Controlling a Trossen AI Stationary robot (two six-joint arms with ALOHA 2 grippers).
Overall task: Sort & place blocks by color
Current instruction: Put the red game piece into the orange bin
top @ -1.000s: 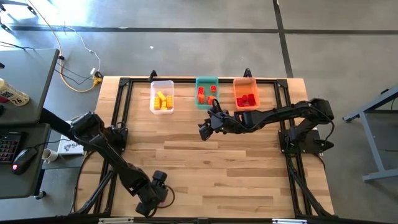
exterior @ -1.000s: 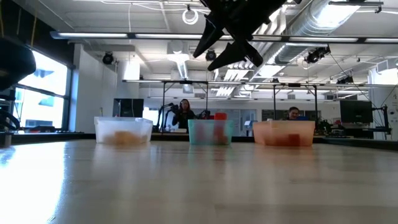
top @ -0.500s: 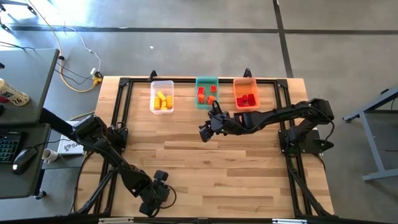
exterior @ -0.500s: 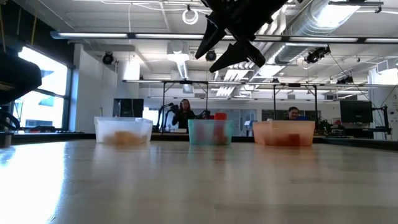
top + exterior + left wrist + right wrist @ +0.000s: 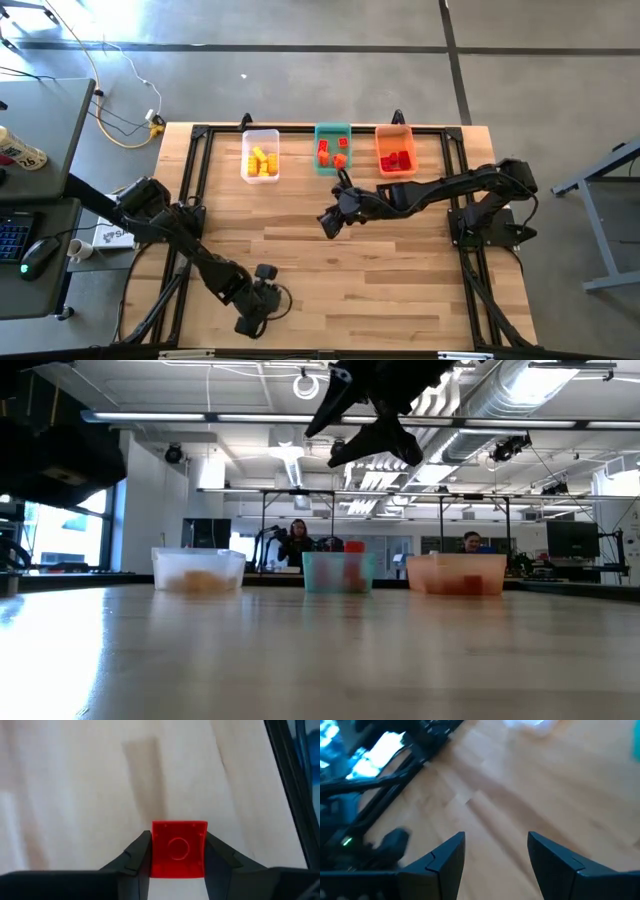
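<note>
Left end effector (image 5: pixel 178 851) moved rightward | clamps red block (image 5: pixel 179 849)

Bright overhead light, soft wrist views, blurry low foreground

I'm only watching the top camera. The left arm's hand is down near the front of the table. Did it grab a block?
Observer: Yes. Its wrist camera shows a red block pinched between the left gripper's fingers.
Operator: Is the other hand holding one too?
Observer: No. The right gripper is open with nothing between its fingers, only bare table beyond.
Operator: Is that hand touching the table?
Observer: No. From table height, it hangs high above the three bins.
</note>
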